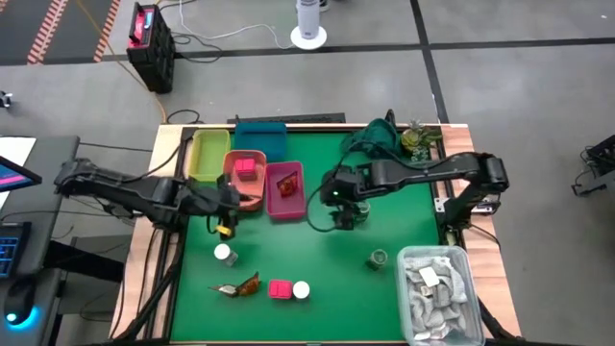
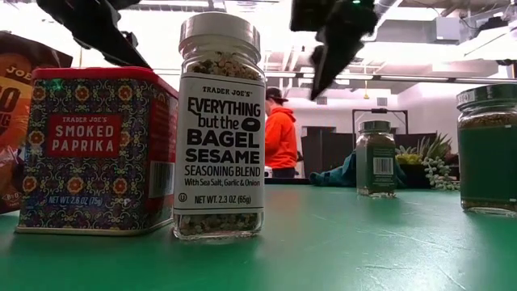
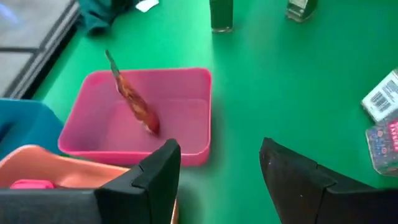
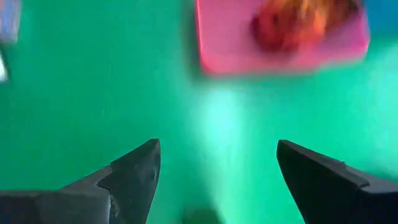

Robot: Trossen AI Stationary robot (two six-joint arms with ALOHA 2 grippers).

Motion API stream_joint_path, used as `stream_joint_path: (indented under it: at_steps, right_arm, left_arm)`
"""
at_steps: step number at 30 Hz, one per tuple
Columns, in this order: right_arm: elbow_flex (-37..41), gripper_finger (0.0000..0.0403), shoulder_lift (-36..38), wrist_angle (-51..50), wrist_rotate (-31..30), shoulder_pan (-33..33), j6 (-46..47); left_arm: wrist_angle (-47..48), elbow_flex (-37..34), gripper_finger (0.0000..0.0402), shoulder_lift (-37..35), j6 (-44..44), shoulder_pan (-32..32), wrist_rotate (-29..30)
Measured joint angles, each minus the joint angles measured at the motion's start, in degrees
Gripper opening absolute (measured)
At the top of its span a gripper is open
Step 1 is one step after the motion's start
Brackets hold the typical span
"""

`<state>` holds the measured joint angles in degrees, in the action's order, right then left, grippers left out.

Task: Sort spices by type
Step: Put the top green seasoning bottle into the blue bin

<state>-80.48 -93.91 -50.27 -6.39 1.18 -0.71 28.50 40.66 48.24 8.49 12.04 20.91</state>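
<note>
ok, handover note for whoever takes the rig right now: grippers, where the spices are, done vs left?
Left gripper: open, empty, beside the salmon bin.
Right gripper: open, empty, over bare mat right of the pink bin.
Done: pink tin in the salmon bin, sachet in the pink bin.
Left on the mat: white-topped jars and, pink tin, sachet, two green-topped jars.
Yellow-green bin looks empty.
</note>
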Motion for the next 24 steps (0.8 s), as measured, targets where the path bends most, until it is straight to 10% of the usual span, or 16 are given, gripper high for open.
stream_joint_path:
  at_steps: [6,24]
  right_arm:
    - [7.2,0.0345,7.0,-1.8,-1.9,-0.7,3.3]
    - [20.7,0.0345,9.6,1.8,1.1,-2.9,6.3]
  left_arm:
    - [1.6,0.0,0.0208,0.1,0.7,2.6,8.9]
    - [2.7,0.0,0.0208,0.1,-0.3,2.6,9.3]
